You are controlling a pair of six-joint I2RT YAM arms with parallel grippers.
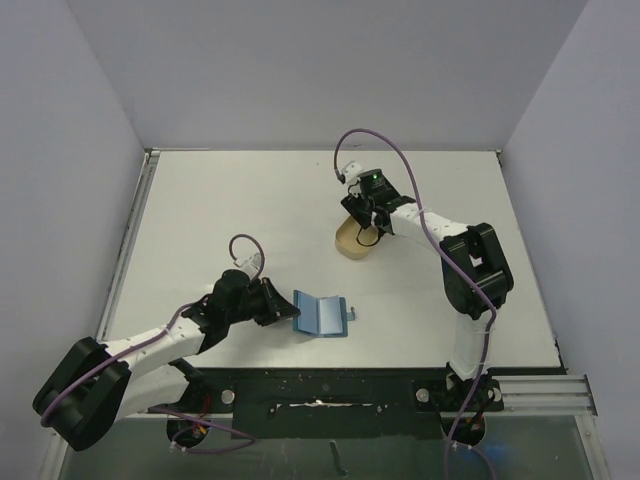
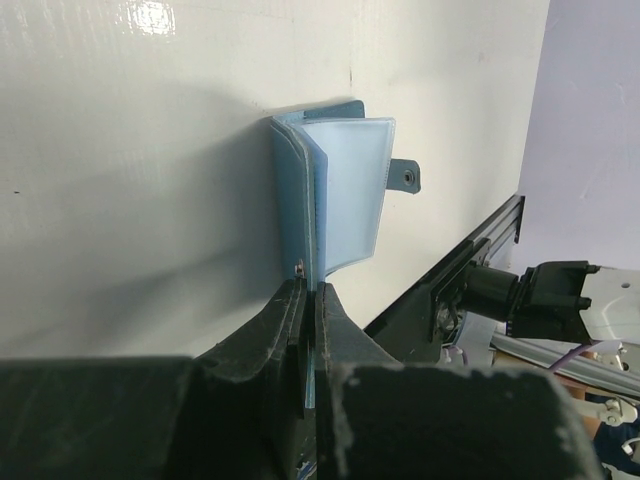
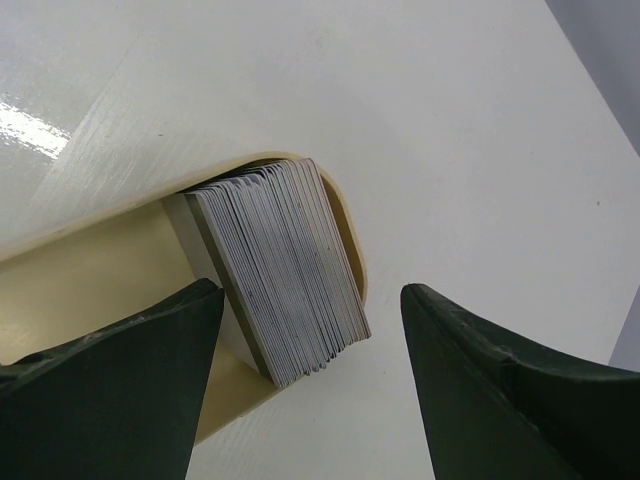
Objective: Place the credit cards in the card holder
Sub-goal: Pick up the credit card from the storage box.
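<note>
The card holder (image 1: 320, 314) is a small blue wallet lying spread on the white table near the front; its closing tab (image 2: 405, 175) points right. My left gripper (image 1: 287, 309) is shut on the wallet's left edge, and in the left wrist view the blue flap (image 2: 345, 190) rises from between the pressed fingertips (image 2: 300, 295). The credit cards (image 3: 285, 270) are a thick silvery-grey stack standing on edge at one end of a tan oval dish (image 3: 90, 290). My right gripper (image 3: 312, 295) hangs open just above that stack, holding nothing; one finger is over the dish, the other over the table.
The tan dish (image 1: 350, 243) sits mid-table, right of centre. A black rail (image 1: 350, 385) with the arm bases runs along the table's front edge. Grey walls close in the back and both sides.
</note>
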